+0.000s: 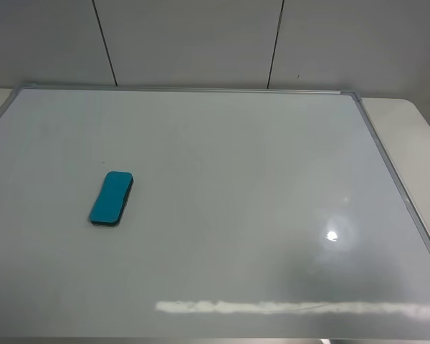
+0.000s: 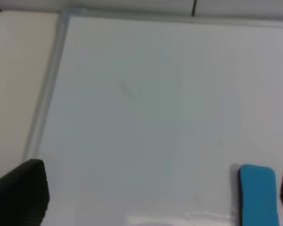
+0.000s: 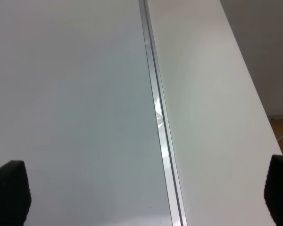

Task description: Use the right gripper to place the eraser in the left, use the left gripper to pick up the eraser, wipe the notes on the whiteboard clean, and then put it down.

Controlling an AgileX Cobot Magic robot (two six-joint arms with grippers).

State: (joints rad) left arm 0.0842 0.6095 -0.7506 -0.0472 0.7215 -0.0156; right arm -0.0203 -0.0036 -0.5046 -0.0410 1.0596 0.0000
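Left gripper (image 2: 162, 200) is hanging above the whiteboard (image 2: 155, 103) with its jaws spread wide: one black fingertip (image 2: 21, 190) is showing at one side of the left wrist view and only a sliver of the other at the opposite edge, with nothing between them. Teal eraser (image 2: 258, 195) is lying flat on the board just inside that second finger, close to it but apparently not touching; the view is soft there, so contact cannot be ruled out.

Right gripper (image 3: 146, 197) is likewise standing open, its two dark fingertips (image 3: 8, 190) sitting far apart at the frame edges and gripping nothing. It is hovering over the board's silver frame (image 3: 160, 122), with the white board on one side and a pale tabletop (image 3: 207, 108) on the other.

From the exterior high camera neither arm is showing. Eraser (image 1: 111, 198) is resting teal side up on the left half of the whiteboard (image 1: 236, 179), well inside the frame and slightly tilted, its dark felt edge just visible underneath. Board surface around it is reading as clean white, with a light glare spot (image 1: 332, 235) toward the right and a bright streak along the near edge.
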